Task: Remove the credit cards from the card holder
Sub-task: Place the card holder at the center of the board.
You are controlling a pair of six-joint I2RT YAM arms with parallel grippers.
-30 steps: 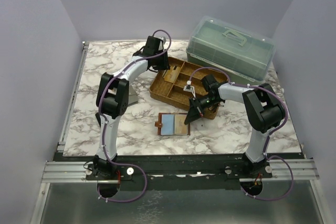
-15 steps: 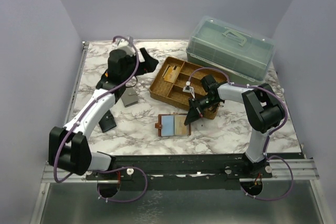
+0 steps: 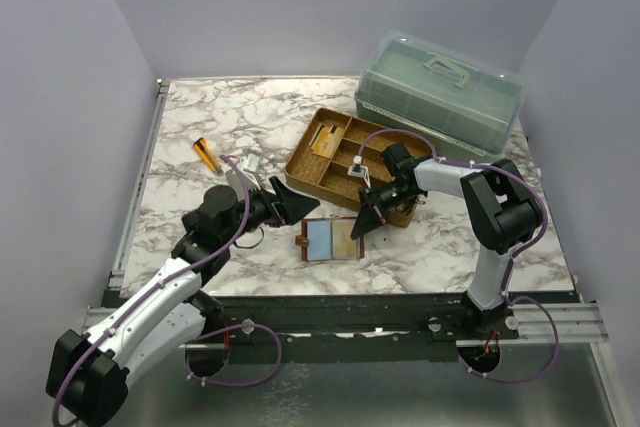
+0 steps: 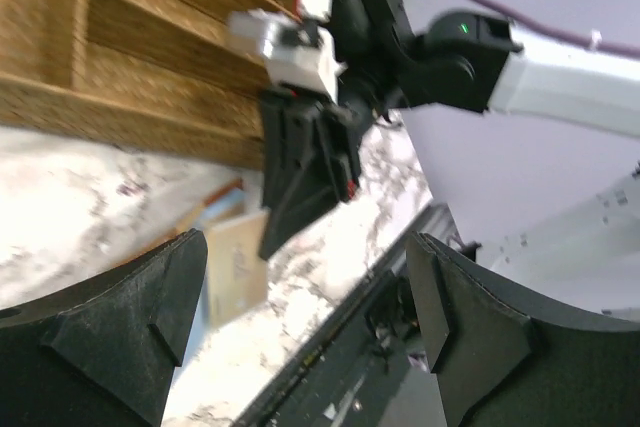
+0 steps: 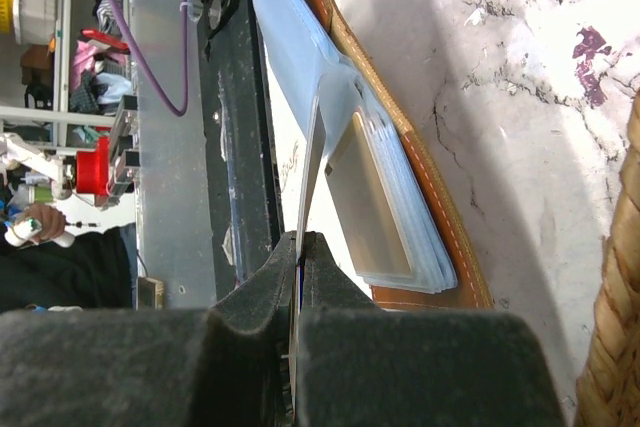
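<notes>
The card holder [image 3: 330, 239] lies open near the table's front, showing a light-blue face and a tan face. My right gripper [image 3: 365, 219] is at its right edge, shut on a thin clear sleeve leaf [image 5: 312, 162] lifted from the card holder [image 5: 432, 209]. A tan credit card [image 5: 368, 202] sits in the sleeves beneath. Another credit card [image 3: 325, 140] lies in the wicker tray [image 3: 310, 175]. My left gripper [image 3: 297, 203] hangs open and empty just left of the card holder. In the left wrist view, the left gripper [image 4: 300, 322] faces the right gripper [image 4: 300, 172] and the card holder [image 4: 235, 262].
A green lidded box [image 3: 440, 92] stands at the back right, behind the tray [image 4: 120, 57]. An orange and black item [image 3: 207, 152] lies at the left. A grey object [image 3: 246, 169] sits by the left arm. The table's front rail [image 3: 340, 309] is close below the card holder.
My left arm swung up from the tray to the front left and its gripper opened, leaving a card in the tray. The right gripper has not moved.
</notes>
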